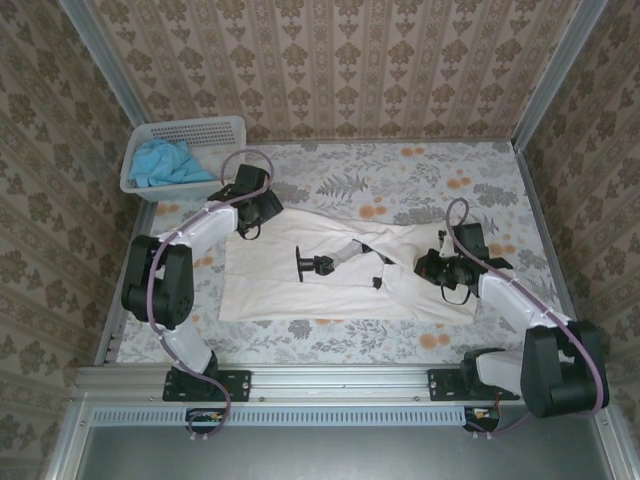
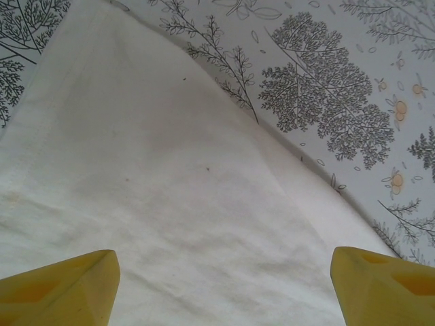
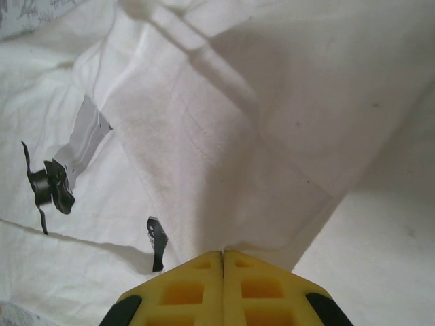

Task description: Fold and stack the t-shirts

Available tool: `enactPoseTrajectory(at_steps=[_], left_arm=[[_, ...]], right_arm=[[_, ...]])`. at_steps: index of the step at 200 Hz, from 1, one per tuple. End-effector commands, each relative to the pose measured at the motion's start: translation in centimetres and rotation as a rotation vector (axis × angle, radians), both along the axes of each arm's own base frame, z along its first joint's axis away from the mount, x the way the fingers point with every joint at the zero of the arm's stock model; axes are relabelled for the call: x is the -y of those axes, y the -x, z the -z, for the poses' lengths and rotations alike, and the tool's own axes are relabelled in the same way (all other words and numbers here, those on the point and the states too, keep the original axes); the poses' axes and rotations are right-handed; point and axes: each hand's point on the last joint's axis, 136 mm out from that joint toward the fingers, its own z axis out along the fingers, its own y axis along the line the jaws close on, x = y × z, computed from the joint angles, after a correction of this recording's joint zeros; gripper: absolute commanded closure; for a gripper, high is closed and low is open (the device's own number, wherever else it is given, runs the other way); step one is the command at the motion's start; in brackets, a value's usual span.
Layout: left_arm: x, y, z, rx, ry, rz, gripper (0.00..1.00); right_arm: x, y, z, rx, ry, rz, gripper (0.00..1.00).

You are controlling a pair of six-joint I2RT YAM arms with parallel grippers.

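Right end effector (image 3: 223, 257) tips together, pinching a cream t-shirt (image 1: 290, 285) fold, the pinch unreadable from overhead; left end effector (image 2: 221, 285) tips apart above cloth; blue t-shirt (image 1: 160, 162) part-hidden in basket (image 1: 190, 122).

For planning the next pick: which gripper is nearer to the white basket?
Left. The left gripper hangs over the cream-white shirt near the basket; the right gripper pinches that shirt's right side, far away.
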Motion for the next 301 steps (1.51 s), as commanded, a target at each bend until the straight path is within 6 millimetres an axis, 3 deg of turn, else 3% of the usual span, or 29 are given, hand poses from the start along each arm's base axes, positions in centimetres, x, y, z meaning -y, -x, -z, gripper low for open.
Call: enactPoseTrajectory(at_steps=[1, 58, 95, 191, 242, 301], left_arm=[[-0.4, -0.6, 0.5, -0.029, 0.019, -0.038, 0.18], [-1.6, -1.7, 1.4, -0.049, -0.021, -0.086, 0.18], [-2.5, -3.0, 1.7, -0.033, -0.009, -0.119, 0.25], [-0.6, -6.5, 3.8, -0.007, -0.031, -0.134, 0.36], [-0.7, -7.1, 4.7, 0.004, -0.048, -0.134, 0.54], [-0.7, -7.6, 5.2, 0.008, -0.059, -0.125, 0.62]], right_arm=[[0.6, 0.2, -0.7, 0.029, -0.044, 0.058, 0.97], [1.6, 0.7, -0.5, 0.032, -0.079, 0.084, 0.97], [1.6, 0.8, -0.1, 0.027, -0.103, 0.090, 0.97], [1.2, 0.5, 0.0, 0.040, -0.138, 0.078, 0.97], [1.1, 0.3, -0.3, 0.049, -0.150, 0.076, 0.97], [0.9, 0.3, -0.6, 0.055, -0.164, 0.074, 0.98]])
